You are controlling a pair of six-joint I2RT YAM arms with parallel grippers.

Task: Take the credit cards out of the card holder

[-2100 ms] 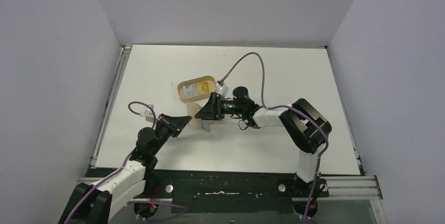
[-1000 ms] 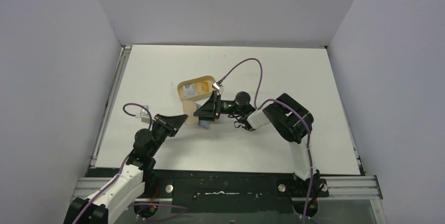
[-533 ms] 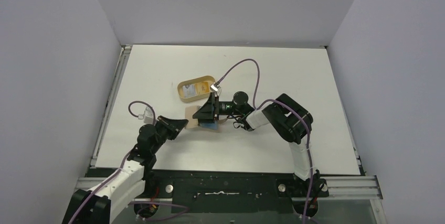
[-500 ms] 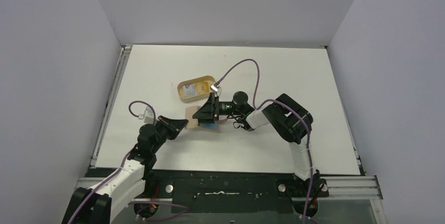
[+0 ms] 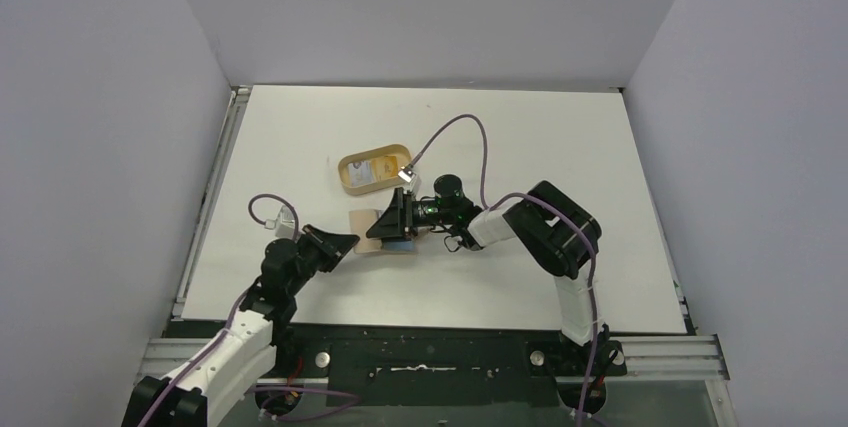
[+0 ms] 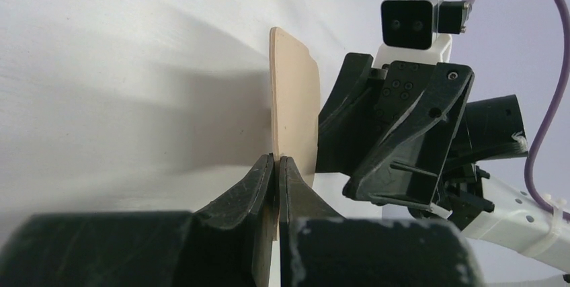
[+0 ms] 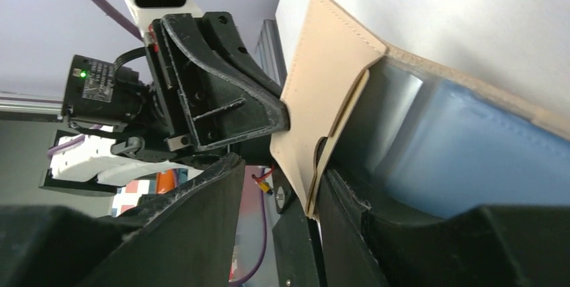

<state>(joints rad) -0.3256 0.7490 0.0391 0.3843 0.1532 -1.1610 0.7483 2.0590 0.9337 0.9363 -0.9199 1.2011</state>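
Note:
The tan card holder (image 5: 364,223) is held spread open above the table between both arms. My left gripper (image 5: 349,239) is shut on its near flap; in the left wrist view the fingertips (image 6: 267,166) pinch the thin tan edge (image 6: 294,92). My right gripper (image 5: 384,226) comes in from the right with its jaws apart. In the right wrist view the raised flap (image 7: 329,85) stands between those jaws, against the right finger, with a gap to the left finger. A light blue credit card (image 7: 484,159) sits in the pocket behind that flap, and shows as a blue edge (image 5: 401,244) from above.
An oval tan tray (image 5: 346,169) with a yellow inside and a white-and-yellow item stands just behind the card holder. The purple cable (image 5: 470,132) of the right arm loops above the table. White walls close off the left, back and right sides.
The right gripper has slid a little left and toward the front over the card holder, and its jaws have narrowed. The left gripper keeps its pinch on the flap.

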